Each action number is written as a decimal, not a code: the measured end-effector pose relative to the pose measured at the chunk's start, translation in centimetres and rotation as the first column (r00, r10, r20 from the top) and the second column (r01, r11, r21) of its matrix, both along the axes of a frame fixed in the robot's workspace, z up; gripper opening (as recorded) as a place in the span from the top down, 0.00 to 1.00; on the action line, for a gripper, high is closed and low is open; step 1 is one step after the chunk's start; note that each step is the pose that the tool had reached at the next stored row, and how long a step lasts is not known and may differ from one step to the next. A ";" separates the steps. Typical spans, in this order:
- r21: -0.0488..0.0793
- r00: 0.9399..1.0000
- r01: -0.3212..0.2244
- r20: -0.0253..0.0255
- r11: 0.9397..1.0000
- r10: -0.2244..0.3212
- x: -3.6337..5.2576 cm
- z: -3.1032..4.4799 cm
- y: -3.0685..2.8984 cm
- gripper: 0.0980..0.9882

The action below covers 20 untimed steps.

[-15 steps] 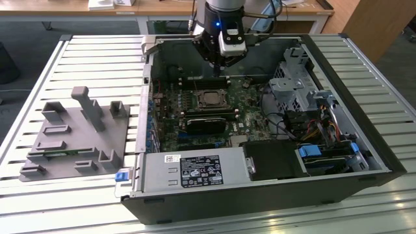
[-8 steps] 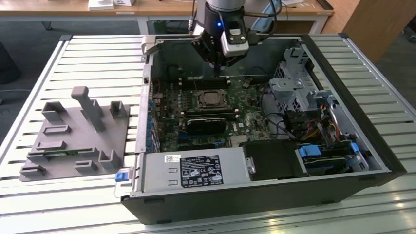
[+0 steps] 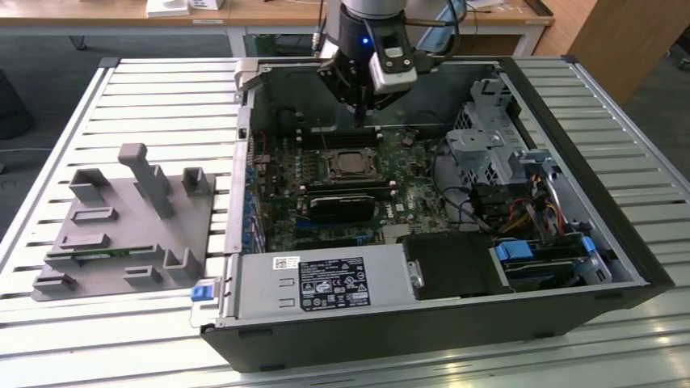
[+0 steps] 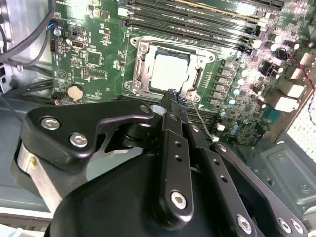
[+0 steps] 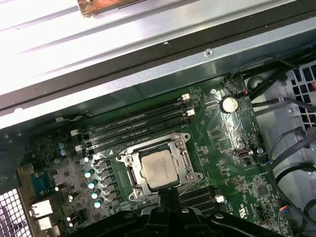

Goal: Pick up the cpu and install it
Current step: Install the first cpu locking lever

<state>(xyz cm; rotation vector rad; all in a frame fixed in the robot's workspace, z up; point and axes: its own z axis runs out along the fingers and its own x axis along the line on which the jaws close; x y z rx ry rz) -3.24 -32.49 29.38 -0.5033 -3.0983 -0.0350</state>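
Hovering gripper (image 4: 173,94) above socketed cpu (image 4: 169,72), fingers together.

A white slatted table (image 3: 161,89) carries the work, its metal strips bright under overhead light. Behind the gripper, a wooden desk (image 3: 258,14) on white legs stands on dark grey floor (image 3: 48,52). Further off toward the exterior view's right stands a wooden cabinet (image 3: 620,40).
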 end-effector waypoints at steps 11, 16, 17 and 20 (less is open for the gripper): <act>0.000 0.986 -0.167 0.000 0.986 0.167 0.00 -0.02 0.00 0.99; 0.000 0.967 -0.255 0.000 0.967 0.255 0.00 -0.05 0.00 0.99; 0.000 0.962 -0.273 0.000 0.962 0.273 0.00 -0.07 0.00 0.99; 0.000 0.946 -0.326 0.000 0.946 0.326 0.00 -0.11 0.00 0.99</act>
